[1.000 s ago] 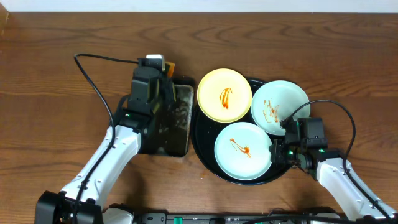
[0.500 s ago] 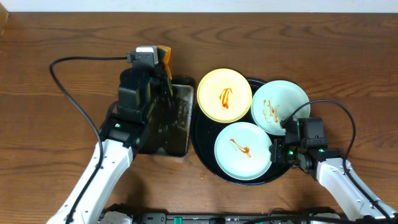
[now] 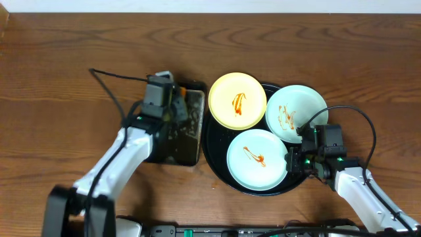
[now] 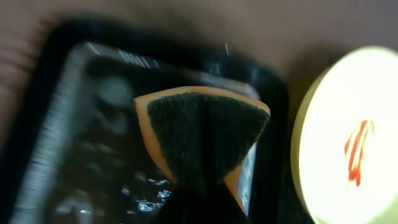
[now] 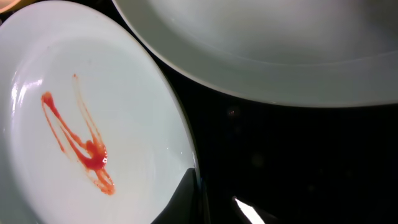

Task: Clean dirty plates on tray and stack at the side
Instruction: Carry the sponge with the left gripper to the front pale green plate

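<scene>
The black round tray [image 3: 216, 139] holds three plates with red sauce smears: a pale yellow plate [image 3: 237, 100] at the back left, a mint-white plate [image 3: 296, 113] at the back right, and a second mint-white plate [image 3: 256, 159] in front. My left gripper [image 3: 175, 104] is shut on a folded sponge [image 4: 202, 134] with an orange edge and a dark green face, over the rectangular pan [image 3: 189, 141]. My right gripper [image 3: 293, 160] sits at the front plate's right rim [image 5: 93, 124], its fingers [image 5: 214, 202] closed across the rim.
The wet black rectangular pan [image 4: 74, 143] lies directly left of the tray, nearly touching it. The yellow plate [image 4: 348, 130] overhangs the tray's back rim close to the pan. Bare wooden table [image 3: 52, 79] surrounds everything.
My left arm has pulled back from the pan's far end and brought the sponge down over the pan. The right arm and the plates have not moved.
</scene>
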